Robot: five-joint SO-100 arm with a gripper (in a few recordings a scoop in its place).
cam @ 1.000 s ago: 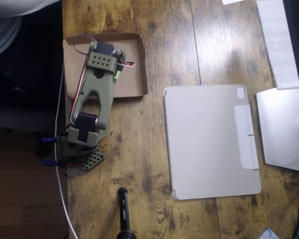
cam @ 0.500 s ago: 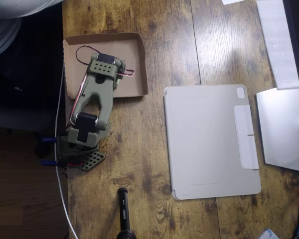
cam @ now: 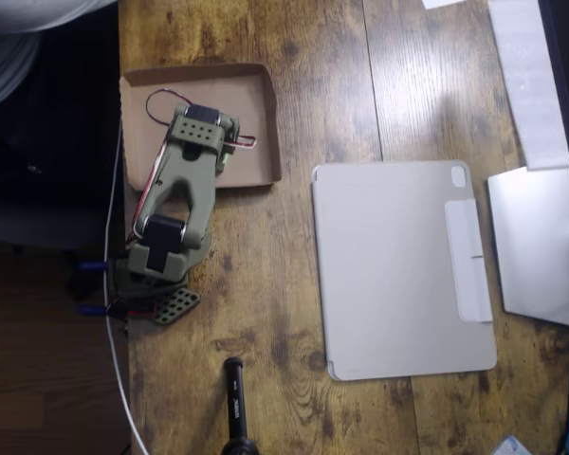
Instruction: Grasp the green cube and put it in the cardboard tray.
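Green cube hidden beneath arm (cam: 180,175); gripper state indiscernible. Cardboard tray (cam: 256,90) directly below wrist: release low, inside walls, then lift clear.

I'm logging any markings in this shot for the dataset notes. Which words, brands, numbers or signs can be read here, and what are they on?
Black cylindrical object at the bottom edge: a strip of white lettering runs along it, too small and blurred to read.
Grey tablet cover: no text visible.
Cardboard tray: no print visible.
Olive-green arm: no label legible.
Nothing in the overhead view can be quoted.
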